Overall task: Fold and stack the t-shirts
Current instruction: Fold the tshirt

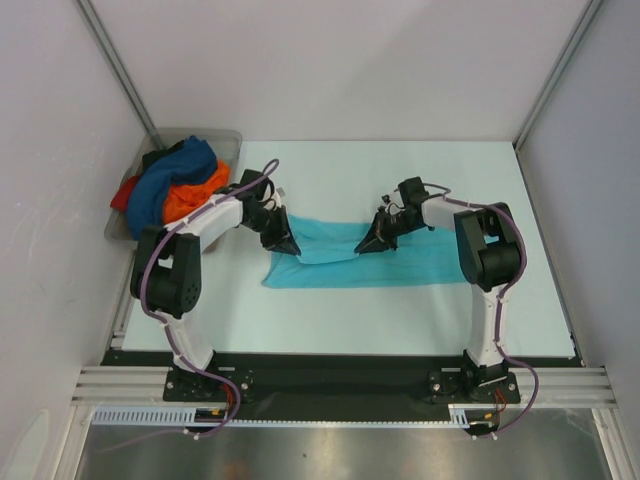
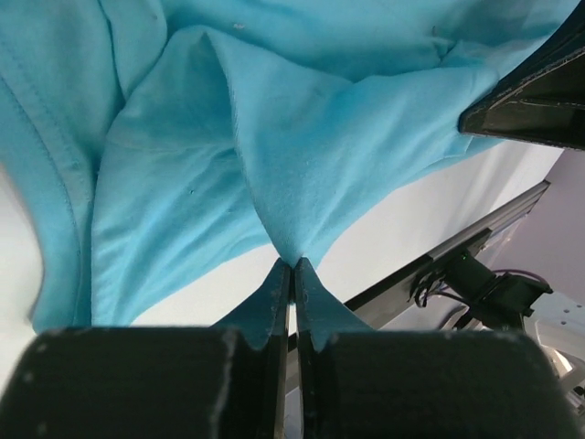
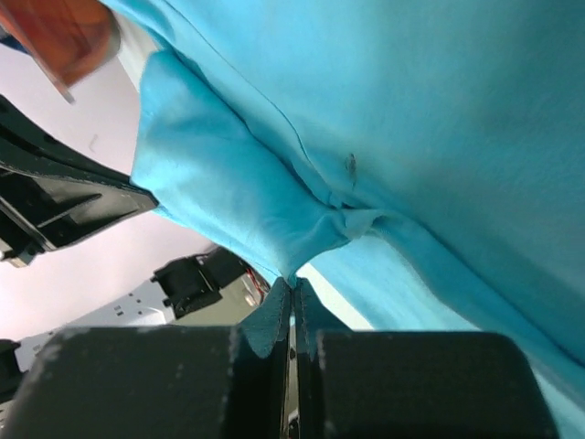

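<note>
Turquoise t-shirt (image 1: 420, 265) looks light and floppy, so left hand (image 1: 290, 247) and right hand (image 1: 366, 245) both pinching its folded edge seems right.

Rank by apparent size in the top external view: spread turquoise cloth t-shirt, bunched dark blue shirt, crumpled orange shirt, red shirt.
1. turquoise t-shirt
2. dark blue shirt
3. orange shirt
4. red shirt, only a sliver showing.
Piled ones overlap: visible parts only.
</note>
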`<state>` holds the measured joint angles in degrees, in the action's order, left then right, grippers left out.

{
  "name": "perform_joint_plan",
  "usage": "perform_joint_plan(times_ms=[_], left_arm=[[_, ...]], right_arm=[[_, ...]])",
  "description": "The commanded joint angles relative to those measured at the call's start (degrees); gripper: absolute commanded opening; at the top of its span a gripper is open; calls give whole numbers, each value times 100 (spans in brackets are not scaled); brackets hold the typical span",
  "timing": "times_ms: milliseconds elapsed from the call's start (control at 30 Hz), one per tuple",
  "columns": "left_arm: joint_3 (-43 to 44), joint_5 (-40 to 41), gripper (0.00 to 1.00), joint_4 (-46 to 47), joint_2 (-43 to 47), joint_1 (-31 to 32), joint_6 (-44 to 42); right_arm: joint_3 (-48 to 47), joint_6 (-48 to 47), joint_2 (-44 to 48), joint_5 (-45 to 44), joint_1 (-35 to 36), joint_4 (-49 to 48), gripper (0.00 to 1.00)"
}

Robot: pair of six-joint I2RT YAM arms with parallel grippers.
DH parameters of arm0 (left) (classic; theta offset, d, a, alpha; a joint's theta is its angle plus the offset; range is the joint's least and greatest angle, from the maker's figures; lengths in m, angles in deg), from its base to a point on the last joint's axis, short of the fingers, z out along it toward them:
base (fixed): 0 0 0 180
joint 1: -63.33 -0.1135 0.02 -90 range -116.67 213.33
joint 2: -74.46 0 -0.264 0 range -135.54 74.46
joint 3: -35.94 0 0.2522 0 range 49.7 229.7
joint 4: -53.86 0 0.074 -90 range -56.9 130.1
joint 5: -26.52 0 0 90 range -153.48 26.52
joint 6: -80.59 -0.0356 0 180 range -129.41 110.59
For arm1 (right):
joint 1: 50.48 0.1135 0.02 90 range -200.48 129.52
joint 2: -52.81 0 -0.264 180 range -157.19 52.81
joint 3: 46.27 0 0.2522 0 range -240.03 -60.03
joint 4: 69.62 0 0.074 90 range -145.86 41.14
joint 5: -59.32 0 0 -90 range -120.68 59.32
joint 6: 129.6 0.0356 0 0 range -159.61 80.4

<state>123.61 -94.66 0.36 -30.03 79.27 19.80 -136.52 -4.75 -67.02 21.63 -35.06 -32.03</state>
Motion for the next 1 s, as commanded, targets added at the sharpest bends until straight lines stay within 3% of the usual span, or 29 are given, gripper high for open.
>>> perform_joint_plan(times_ms=[0,267,333,367,433,467,500,567,700,733,833,867,967], left_arm=[[-78,-72,7,-226,25,-48,-267],[-377,6,8,-138,-159,-39,-416],[-351,146,11,-304,-300,-21,-565],[-229,460,13,-410,-318,-13,-618],[-97,954,27,-647,-90,58,-749],[17,1330,40,-692,59,93,-776],[97,1490,46,-762,164,163,-794],[368,1710,54,-920,393,268,-838],[143,1090,51,-115,684,444,-531],[19,513,49,479,693,445,-287],[-315,-184,41,1430,421,488,188],[-359,-309,39,1548,116,489,277],[-228,-222,34,1523,-352,489,287]], right_arm=[[-41,-268,171,-54,163,420,0],[-50,-409,101,-564,400,657,0],[-94,-453,74,-756,383,814,5],[-138,-505,74,-845,383,920,13],[-427,-935,117,-1377,356,1558,27],[-515,-1136,301,-1721,374,1745,32],[-586,-1391,433,-2038,418,1904,44],[-727,-1464,740,-2524,444,2073,48],[-438,-1131,1005,-1964,558,1266,46],[-359,-886,988,-1666,602,785,43],[-209,-376,699,-1025,611,-50,35],[-339,-322,567,-908,620,-72,27],[-481,-120,84,-530,620,-309,20]])
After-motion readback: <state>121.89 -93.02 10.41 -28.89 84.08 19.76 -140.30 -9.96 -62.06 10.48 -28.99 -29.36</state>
